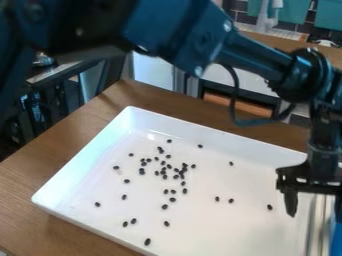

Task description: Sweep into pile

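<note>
Small black beans (163, 173) are scattered over the floor of a white tray (87, 155), with a loose cluster gathered near its middle and single ones spread around it. The tray is set on a brown wooden table (40, 167). The black gripper (314, 202) is held over the tray's right side, pointed downward, its jaws parted widely. A dark cable (234, 90) is looped beneath the arm.
</note>
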